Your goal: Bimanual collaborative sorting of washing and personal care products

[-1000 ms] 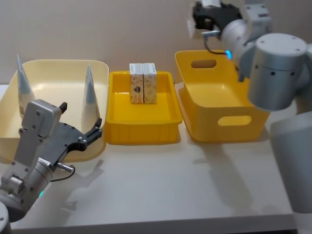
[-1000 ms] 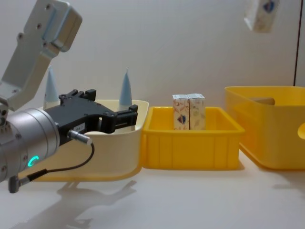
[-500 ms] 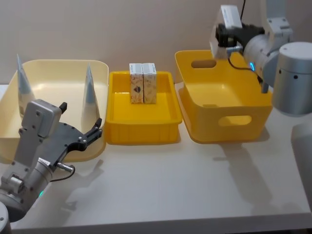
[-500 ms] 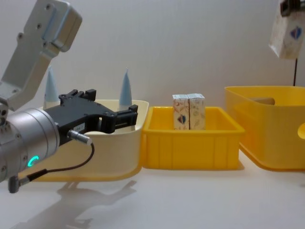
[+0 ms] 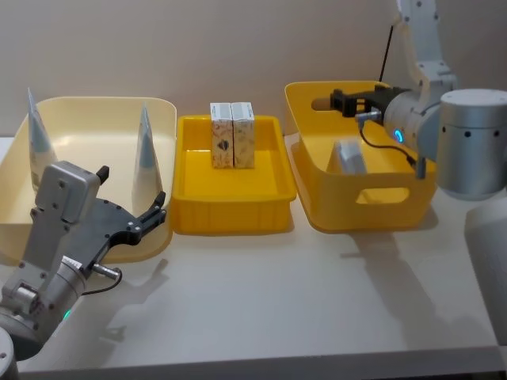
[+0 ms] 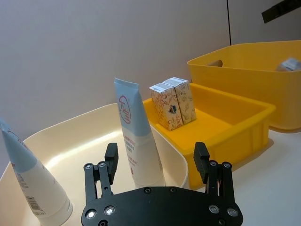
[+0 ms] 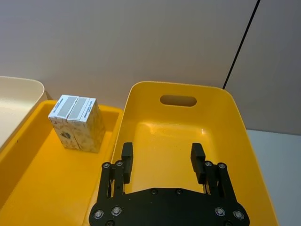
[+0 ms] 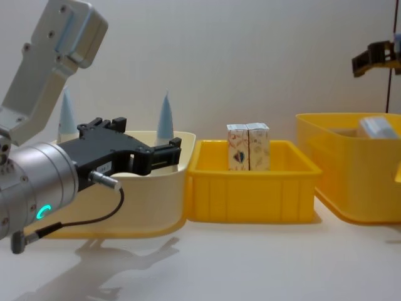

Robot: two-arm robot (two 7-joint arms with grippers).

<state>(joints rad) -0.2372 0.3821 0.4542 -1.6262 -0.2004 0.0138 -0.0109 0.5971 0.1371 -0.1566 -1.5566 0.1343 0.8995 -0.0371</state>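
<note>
Sorting appears finished, I judge: two boxes (image 5: 232, 136) in tray (image 5: 230, 215), tubes (image 5: 146, 154) in cream bin (image 5: 95, 107) left of it, third box (image 5: 348, 156) in handled bin (image 5: 380, 198) right of it. Left gripper (image 5: 131, 188) and right gripper (image 5: 336, 103) flank the tray, both spread wide, empty.

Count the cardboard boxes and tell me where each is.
3. Left box and right box stand touching in the shallow yellow tray; third box lies in the deep yellow bin. More may hide behind its walls.

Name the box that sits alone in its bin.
The box in the deep handled bin; the two other boxes stand side by side in the shallow tray.
</note>
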